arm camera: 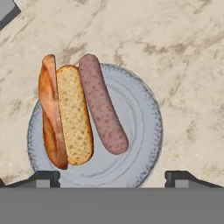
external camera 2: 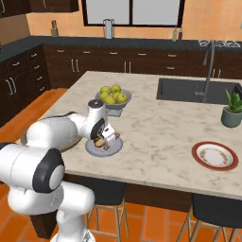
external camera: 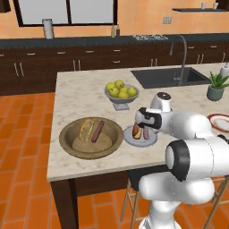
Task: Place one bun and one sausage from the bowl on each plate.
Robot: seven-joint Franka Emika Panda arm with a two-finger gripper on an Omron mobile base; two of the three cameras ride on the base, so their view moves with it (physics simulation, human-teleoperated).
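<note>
The pale grey-blue plate (arm camera: 138, 131) holds a split bun (arm camera: 65, 116) and a brown sausage (arm camera: 101, 103) lying side by side. My gripper (arm camera: 113, 177) hovers just above them, open, its fingertips (arm camera: 46, 177) spread wide with nothing between them. In the left base view the gripper (external camera: 142, 127) hangs over this plate (external camera: 153, 139) near the counter's front edge. To its left, the wide brown bowl (external camera: 71, 147) contains another bun (external camera: 86, 129) and sausage (external camera: 97, 131). The red-rimmed white plate (external camera 2: 214, 156) lies bare at the front right.
A grey footed bowl of yellow-green fruit (external camera: 120, 91) stands just behind the grey-blue plate. A dark sink (external camera: 170, 77) with a tall faucet and a potted plant (external camera: 217, 86) are at the far right. Stools sit under the counter's front edge.
</note>
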